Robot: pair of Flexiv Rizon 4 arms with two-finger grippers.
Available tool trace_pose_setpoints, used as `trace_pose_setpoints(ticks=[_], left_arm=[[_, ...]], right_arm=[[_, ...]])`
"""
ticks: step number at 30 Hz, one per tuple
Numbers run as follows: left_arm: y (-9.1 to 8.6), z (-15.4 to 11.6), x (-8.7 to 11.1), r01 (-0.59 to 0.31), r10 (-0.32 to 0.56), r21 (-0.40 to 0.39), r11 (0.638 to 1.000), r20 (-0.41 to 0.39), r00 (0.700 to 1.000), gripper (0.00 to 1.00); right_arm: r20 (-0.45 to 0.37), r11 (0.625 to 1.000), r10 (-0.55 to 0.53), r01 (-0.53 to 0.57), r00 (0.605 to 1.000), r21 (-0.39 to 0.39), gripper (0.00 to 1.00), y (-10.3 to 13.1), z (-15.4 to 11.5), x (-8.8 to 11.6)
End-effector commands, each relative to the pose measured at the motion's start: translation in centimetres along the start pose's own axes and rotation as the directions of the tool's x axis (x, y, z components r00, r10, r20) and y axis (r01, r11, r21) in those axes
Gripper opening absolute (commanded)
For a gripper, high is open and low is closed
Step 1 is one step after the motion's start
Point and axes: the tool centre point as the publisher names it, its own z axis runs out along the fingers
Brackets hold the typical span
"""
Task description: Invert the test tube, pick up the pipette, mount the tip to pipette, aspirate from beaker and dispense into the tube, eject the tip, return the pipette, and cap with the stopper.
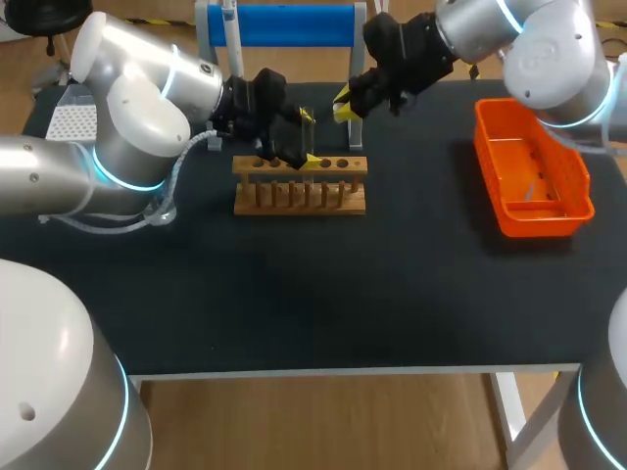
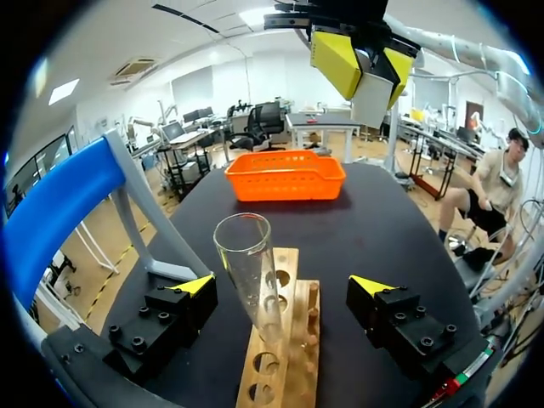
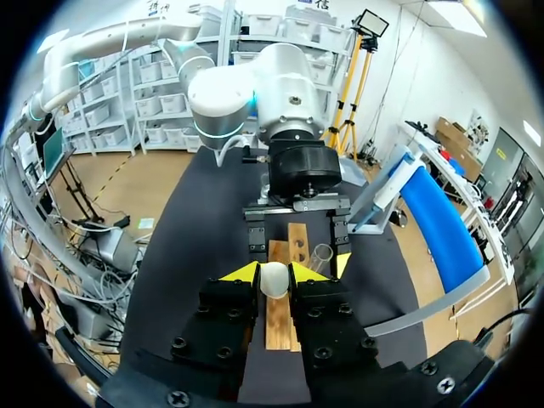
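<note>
Editor: What is seen on the black table (image 1: 294,294)?

Photographer: A wooden rack (image 1: 300,186), with a row of round holes along its top, is pictured toward the far side. A blue-and-grey stand (image 1: 284,24) is set behind it, and an orange basket (image 1: 534,176) is placed well apart on the right.

Editor: Where is the test tube found?

Photographer: The test tube (image 2: 252,280) is shown standing in one of the rack's holes, mouth up and slightly tilted. Which hole cannot be told with certainty. The glass is flanked by the left gripper (image 2: 282,287), whose jaws are held wide apart. A gap is seen between the tube and each yellow tip, so nothing is gripped on that side.

Editor: And what is carried by the other arm?

Photographer: A white stopper (image 3: 274,279) is clamped between the two yellow tips of the right gripper (image 1: 345,106), pressed from both sides. That gripper is pictured over the rack's basket-side end, higher than the tube's rim and near the left gripper, with the two not seen touching.

Editor: Can the tube's contents be told?

Photographer: Clear glass is shown in the left wrist view. Whether anything is held inside cannot be told.
</note>
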Motion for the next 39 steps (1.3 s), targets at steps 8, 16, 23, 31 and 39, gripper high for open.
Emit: trace_pose_setpoints(ticks=[8,16,23,31,39], left_arm=[[-0.1,0.0,-0.2,0.001,-0.001,-0.005,1.000,-0.005,1.000,1.00],[-0.1,0.0,-0.2,0.001,-0.001,-0.005,1.000,-0.005,1.000,1.00],[-0.1,0.0,-0.2,0.001,-0.001,-0.005,1.000,-0.005,1.000,1.00],[-0.1,0.0,-0.2,0.001,-0.001,-0.005,1.000,-0.005,1.000,1.00],[-0.1,0.0,-0.2,0.001,-0.001,-0.005,1.000,-0.005,1.000,1.00]], right_arm=[[-0.009,1.000,0.000,0.000,1.000,0.002,0.00,0.6,1.2,-1.0],[-0.016,1.000,-0.003,0.003,1.000,-0.001,0.00,1.2,2.1,-1.8],[-0.016,1.000,-0.003,0.003,1.000,0.001,0.00,1.3,2.8,-2.7],[-0.013,1.000,0.004,-0.004,1.000,0.002,0.00,1.1,3.2,-3.5],[-0.014,1.000,0.008,-0.008,1.000,0.004,0.00,1.0,3.8,-4.0]])
